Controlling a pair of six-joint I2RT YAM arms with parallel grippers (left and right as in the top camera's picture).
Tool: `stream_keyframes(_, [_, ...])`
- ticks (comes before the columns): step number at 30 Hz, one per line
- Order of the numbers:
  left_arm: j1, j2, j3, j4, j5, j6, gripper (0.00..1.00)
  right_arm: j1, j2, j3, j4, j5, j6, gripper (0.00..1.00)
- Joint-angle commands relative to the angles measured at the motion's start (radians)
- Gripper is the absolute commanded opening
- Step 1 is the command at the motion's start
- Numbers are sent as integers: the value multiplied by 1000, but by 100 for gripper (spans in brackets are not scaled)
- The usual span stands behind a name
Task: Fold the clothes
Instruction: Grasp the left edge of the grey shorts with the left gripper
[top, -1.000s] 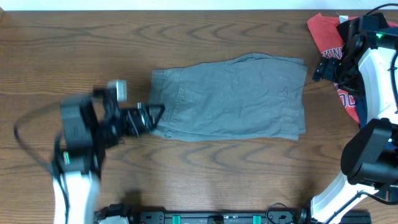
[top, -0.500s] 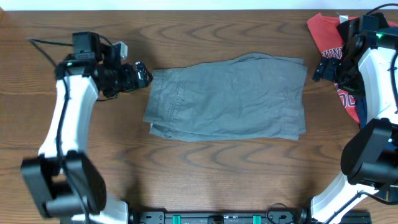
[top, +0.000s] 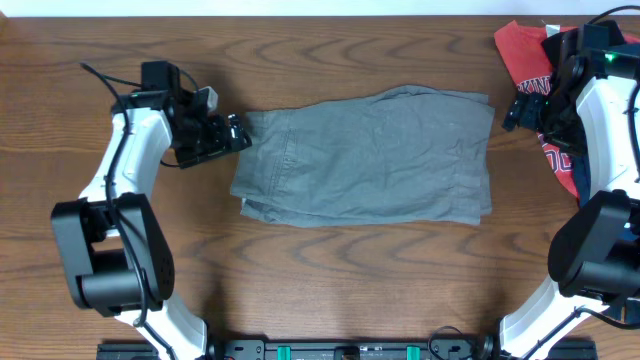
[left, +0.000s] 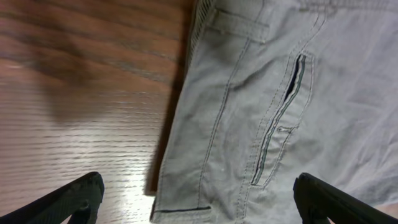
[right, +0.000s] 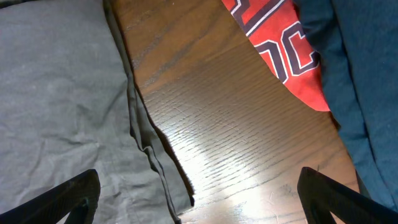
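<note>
The grey-taupe shorts (top: 370, 155) lie flat, folded in half, in the middle of the table, waistband to the left. My left gripper (top: 238, 135) is open and empty at the far left corner of the waistband. In the left wrist view its jaws (left: 199, 211) straddle the waistband edge of the shorts (left: 249, 81), with the stitched pocket slit (left: 280, 118) in sight. My right gripper (top: 515, 108) is open and empty just right of the shorts' leg hem. Its wrist view (right: 199, 199) shows the hem (right: 62, 112) and bare wood.
A red printed T-shirt (top: 522, 52) and a navy garment (top: 562, 170) lie heaped at the far right edge; both show in the right wrist view, red (right: 280, 50) and navy (right: 367, 93). The wooden table (top: 330, 270) surrounds the shorts.
My left arm has swung from the near left of the shorts up to the far left corner of the waistband. The right arm and the shorts have not moved.
</note>
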Motion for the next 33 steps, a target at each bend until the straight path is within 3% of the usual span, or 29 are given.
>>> stream_keyframes(1, [-27,48,-18,-10,-6,32,98,-2,4,9,0,0,13,99])
stream_keyframes(17, [-72,190,-19,-38,-6,57,98,-2,4,9,0,0,13,99])
stream_keyframes(28, [-174,237,-19,-47,-6,57,99,-2,4,9,0,0,13,99])
stream_keyframes(33, [-215,237,-19,-35,-6,56,85,-2,4,9,0,0,13,99])
